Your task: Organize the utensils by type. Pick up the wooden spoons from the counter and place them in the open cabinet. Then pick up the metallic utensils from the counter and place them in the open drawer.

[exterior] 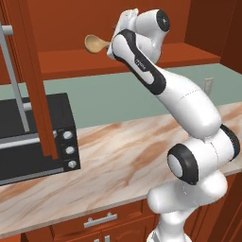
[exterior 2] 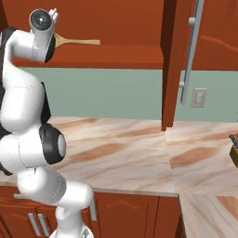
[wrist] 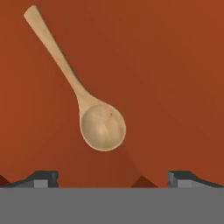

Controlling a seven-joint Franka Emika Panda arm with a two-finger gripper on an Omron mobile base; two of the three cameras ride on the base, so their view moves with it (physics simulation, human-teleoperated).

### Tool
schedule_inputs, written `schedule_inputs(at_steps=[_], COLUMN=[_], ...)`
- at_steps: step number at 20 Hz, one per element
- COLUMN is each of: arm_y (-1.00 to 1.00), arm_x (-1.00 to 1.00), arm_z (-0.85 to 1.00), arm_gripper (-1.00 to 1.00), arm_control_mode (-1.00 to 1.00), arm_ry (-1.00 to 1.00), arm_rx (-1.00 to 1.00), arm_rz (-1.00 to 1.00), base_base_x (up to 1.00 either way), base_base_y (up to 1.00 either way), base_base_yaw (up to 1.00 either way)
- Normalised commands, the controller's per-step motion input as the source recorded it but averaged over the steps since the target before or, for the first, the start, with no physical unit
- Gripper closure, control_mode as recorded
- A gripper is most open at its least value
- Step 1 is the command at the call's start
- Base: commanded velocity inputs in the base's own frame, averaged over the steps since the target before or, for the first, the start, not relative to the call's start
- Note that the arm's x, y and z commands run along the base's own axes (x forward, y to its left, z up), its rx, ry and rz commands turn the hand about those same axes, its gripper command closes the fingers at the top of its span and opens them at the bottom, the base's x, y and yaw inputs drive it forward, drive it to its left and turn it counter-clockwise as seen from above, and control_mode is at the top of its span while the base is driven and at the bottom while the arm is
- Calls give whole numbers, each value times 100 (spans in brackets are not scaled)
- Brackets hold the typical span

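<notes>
A large tan wooden spoon (wrist: 103,127) is above the reddish-brown shelf of the open cabinet (exterior: 71,61), bowl toward the hand and handle pointing away. From the left base view its bowl (exterior: 97,44) shows beside the raised wrist; from the right base view its handle (exterior 2: 80,42) sticks out past the hand. My gripper (wrist: 113,177) hovers just short of the bowl, open, with nothing between its widely spread fingertips (wrist: 43,177). The marble counter (exterior: 118,151) below holds no utensil in these views. The metallic utensils are out of view.
The open cabinet door (exterior: 35,80) hangs left of the arm and shows as a door (exterior 2: 174,60) to its right. A black oven (exterior: 33,137) stands on the counter's left. A drawer front (exterior: 101,220) sits under the counter edge. A dark object (exterior 2: 234,148) pokes in at far right.
</notes>
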Motion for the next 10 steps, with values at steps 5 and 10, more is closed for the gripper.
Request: schedule_inputs(at_steps=[5, 10], arm_y=[-27, -35], arm_x=[-100, -100], arm_z=[-14, -1], arm_gripper=[-100, -100], arm_control_mode=[-100, -100], arm_ry=[-1, 0], arm_rx=[0, -19], arm_rz=[1, 30], base_base_x=[0, 0], base_base_y=[0, 0], base_base_yaw=[0, 0])
